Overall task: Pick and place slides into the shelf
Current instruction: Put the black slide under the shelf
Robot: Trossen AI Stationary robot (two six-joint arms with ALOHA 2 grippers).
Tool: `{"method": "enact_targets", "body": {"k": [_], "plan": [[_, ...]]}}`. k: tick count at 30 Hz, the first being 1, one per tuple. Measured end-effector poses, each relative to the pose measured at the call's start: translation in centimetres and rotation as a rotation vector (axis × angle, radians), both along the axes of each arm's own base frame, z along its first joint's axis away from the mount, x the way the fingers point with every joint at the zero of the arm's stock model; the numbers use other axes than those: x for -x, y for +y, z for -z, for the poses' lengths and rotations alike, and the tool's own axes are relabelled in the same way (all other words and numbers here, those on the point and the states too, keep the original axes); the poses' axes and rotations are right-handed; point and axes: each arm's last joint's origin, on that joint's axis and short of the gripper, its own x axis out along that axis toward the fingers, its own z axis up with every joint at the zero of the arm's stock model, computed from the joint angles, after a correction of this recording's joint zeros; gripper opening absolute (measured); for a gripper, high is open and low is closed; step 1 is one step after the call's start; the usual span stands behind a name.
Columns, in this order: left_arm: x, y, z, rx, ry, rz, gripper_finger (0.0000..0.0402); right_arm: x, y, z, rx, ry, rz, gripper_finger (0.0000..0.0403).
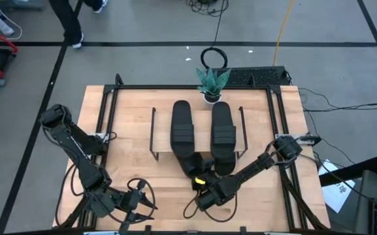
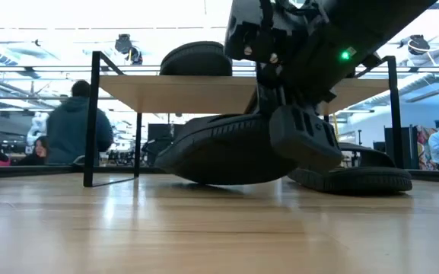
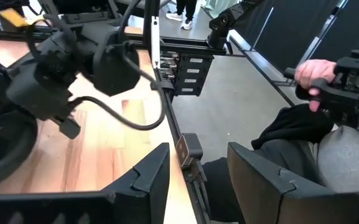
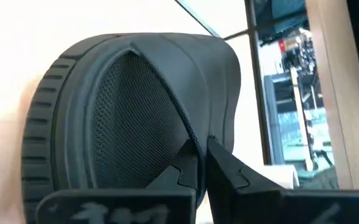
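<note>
While right claw (image 1: 201, 181) pinches slide (image 2: 227, 148) lengthwise under shelf (image 2: 181, 93), left claw (image 3: 198, 180) half-open, empty.

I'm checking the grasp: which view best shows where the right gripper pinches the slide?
The right wrist view: the right gripper is shut on the slide, fingertips meeting on the strap's edge. The low view shows gripper and slide side-on under the shelf. The high view shows only where they are. The left wrist view shows neither clearly.
</note>
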Motion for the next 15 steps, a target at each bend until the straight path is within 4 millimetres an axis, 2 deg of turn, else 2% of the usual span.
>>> {"method": "enact_targets", "body": {"k": [5,10,15], "plan": [[0.2,-0.1,0.0,-0.005,-0.005,-0.002,0.0157,-0.1,-0.7,0.0,-0.016,-0.026,0.045,0.0],[0.2,-0.2,0.0,-0.005,-0.008,-0.009,0.0157,-0.6,-1.8,0.1,-0.102,-0.07,0.114,0.0],[0.2,-0.1,0.0,-0.005,-0.012,-0.025,0.0157,-1.0,-2.3,0.3,-0.186,-0.04,0.123,0.0006]]}}
